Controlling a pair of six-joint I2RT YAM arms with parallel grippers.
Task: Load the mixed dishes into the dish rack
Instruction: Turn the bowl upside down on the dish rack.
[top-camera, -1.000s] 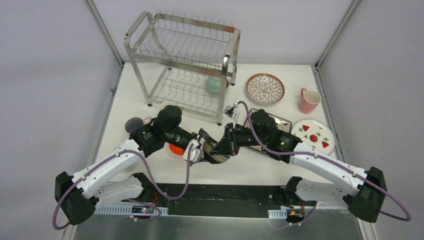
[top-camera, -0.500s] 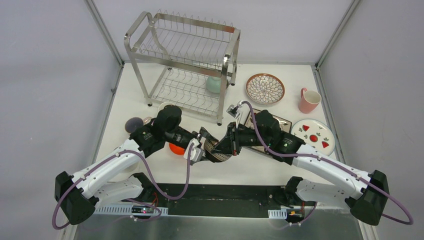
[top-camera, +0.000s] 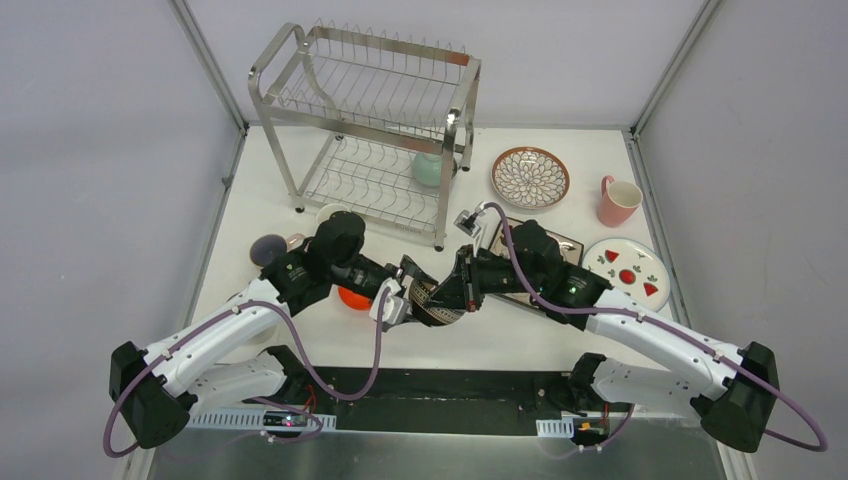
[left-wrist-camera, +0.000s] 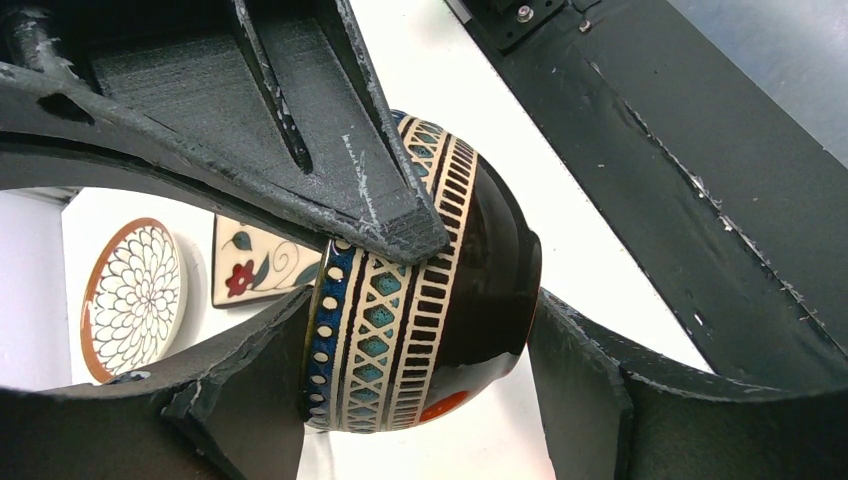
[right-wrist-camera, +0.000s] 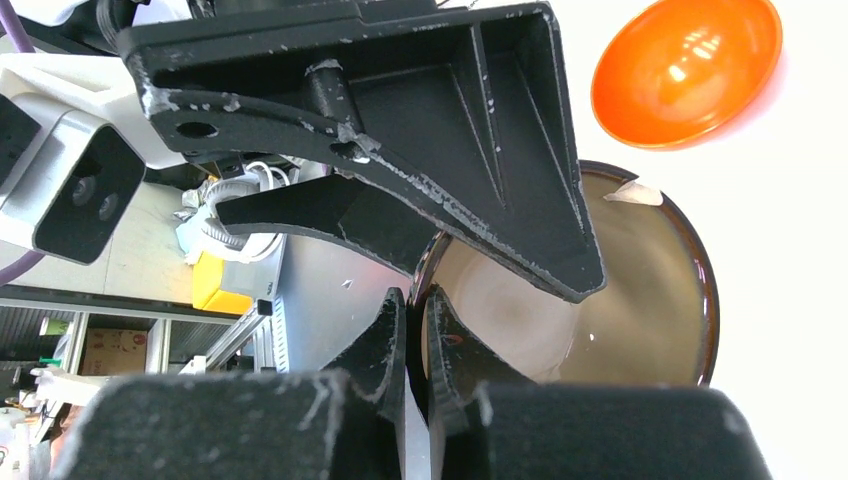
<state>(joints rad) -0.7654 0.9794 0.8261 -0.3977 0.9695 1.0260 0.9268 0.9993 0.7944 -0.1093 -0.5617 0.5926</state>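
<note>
White table (top-camera: 520, 335) walled by grey panels, with one two-tier steel dish rack (top-camera: 370, 100) standing at its far side as the reference landmark. Plates, three: one brown-rimmed petal-pattern plate (top-camera: 530, 178) just right of the rack; one white red-marked plate (top-camera: 628, 270) farther right and nearer the arms; one square floral cream plate (left-wrist-camera: 255, 268) right of the rack's front corner, largely covered by the right arm in the top view. Bowls, three: one mint bowl (top-camera: 428, 170) at the rack's right front post, whether on the lower shelf or on the table cannot be told; one orange bowl (right-wrist-camera: 685, 65) in front of the rack, upright on the table; one tan bowl (left-wrist-camera: 420, 330), dark outside with patterned bands, held on its side in front of the rack between the two arms. Mugs, one clearly shown: a pink mug (top-camera: 617, 203) well right of the rack. Grippers, two. The left gripper (top-camera: 412, 292) has its jaws wide apart and closed across the tan bowl, one finger at the mouth and one against the base. The right gripper (right-wrist-camera: 412, 305) has its jaws nearly together, pinching the same bowl's rim.
</note>
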